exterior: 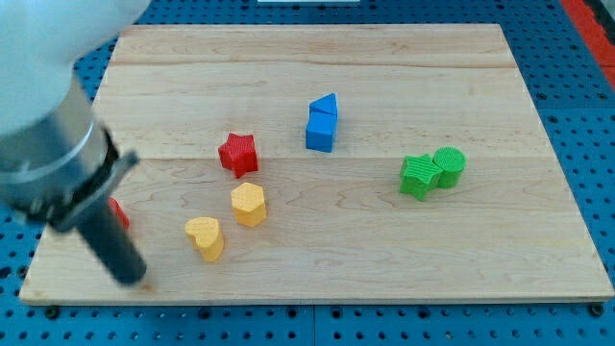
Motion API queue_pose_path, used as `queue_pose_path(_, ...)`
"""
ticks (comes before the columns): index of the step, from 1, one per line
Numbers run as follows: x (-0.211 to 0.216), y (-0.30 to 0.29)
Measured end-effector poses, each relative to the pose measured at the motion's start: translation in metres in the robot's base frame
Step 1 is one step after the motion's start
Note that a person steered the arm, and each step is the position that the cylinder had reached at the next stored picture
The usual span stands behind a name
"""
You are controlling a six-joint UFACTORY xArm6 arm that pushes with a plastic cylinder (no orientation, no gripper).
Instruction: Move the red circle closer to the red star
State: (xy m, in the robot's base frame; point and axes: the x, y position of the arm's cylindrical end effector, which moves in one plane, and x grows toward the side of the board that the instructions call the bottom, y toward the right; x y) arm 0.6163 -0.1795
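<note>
While the red circle point(118, 213) sits mostly hidden behind the rod, well left of the red star point(237, 154) on the tabletop point(404, 250), the tip point(132, 279) rests below-left of the star. The end effector is a plain rod with no jaws. Approach seems underway; a rightward push comes next.

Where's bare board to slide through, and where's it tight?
Free: the view's top strip above the blue blocks, the gap between them and the green pair, and the bottom right. Tight: bottom left, where my tip sits by the red circle, near yellow heart, yellow hexagon, red star.
</note>
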Motion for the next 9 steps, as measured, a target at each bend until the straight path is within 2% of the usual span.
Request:
queue_pose_path(2,-0.049,-0.073)
queue_pose_path(3,-0.047,-0.074)
queue_pose_path(4,-0.059,-0.065)
queue_pose_path(5,-0.106,-0.043)
queue_pose_path(6,-0.129,0.006)
queue_pose_path(7,-0.124,0.025)
queue_pose_path(8,-0.111,0.012)
queue_pose_path(9,-0.13,0.045)
